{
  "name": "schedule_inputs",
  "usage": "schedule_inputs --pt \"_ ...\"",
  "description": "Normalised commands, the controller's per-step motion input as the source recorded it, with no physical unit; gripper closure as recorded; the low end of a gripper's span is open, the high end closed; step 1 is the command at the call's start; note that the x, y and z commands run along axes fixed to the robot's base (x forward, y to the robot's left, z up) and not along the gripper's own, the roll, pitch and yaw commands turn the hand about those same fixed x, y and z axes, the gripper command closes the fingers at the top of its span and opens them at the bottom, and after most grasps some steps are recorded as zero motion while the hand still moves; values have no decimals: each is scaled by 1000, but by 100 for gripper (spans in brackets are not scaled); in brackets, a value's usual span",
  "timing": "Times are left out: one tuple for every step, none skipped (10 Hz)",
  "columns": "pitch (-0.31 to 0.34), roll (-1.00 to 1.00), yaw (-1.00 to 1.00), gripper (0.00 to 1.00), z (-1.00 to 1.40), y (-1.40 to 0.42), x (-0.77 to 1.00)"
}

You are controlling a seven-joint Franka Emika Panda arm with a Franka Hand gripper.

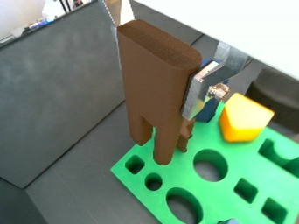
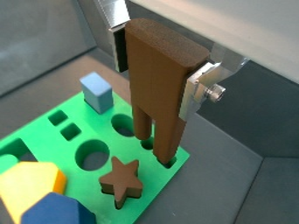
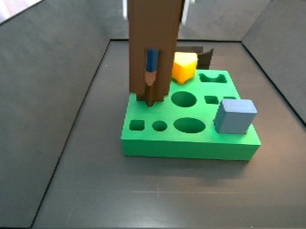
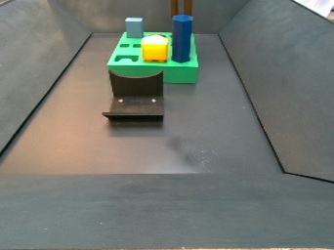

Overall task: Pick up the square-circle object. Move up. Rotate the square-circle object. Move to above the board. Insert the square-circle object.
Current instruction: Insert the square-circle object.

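My gripper [image 2: 158, 74] is shut on the square-circle object [image 2: 158, 79], a tall dark brown block held upright, its upper end between the silver fingers [image 2: 198, 89]. In both wrist views its two legs reach down to the green board [image 2: 47, 122] near one edge; I cannot tell whether they sit in a hole. In a side view the block [image 3: 156, 40] stands over the board's [image 3: 180, 145] near left corner, and the gripper is cut off above the frame. In a wrist view the block [image 1: 152, 79] hides one finger of the gripper [image 1: 163, 74]. Neither shows over the board [image 4: 183, 70] in a side view.
On the board stand a yellow piece [image 3: 183, 67], a light blue cube [image 3: 235, 116], a blue prism [image 4: 185, 37] and a brown star peg [image 2: 121, 179]. The fixture [image 4: 136, 101] stands on the floor beside the board. Grey walls enclose the floor.
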Motion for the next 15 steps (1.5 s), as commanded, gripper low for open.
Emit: schedule_inputs --pt "0 0 0 100 0 0 -29" --pt "0 156 0 100 -203 -34 -89" --pt "-31 423 46 100 -297 -263 -97" --pt "-86 500 97 100 -306 -377 -160" --pt "-129 463 0 100 -329 -397 0" --pt "-103 457 0 100 -366 -377 0" --pt "-73 361 0 100 -474 -286 54" --pt "0 217 -89 100 -397 -106 266" --pt "13 159 -114 100 -351 -9 246" --pt "30 120 -80 100 -297 0 137" --pt "31 43 -46 100 -240 0 29" --pt "0 -10 0 100 -217 0 -26" --pt "-50 -81 6 100 -89 0 -197" --pt "-139 -123 103 100 -37 -6 -131" --pt "-97 -209 71 100 -146 0 0"
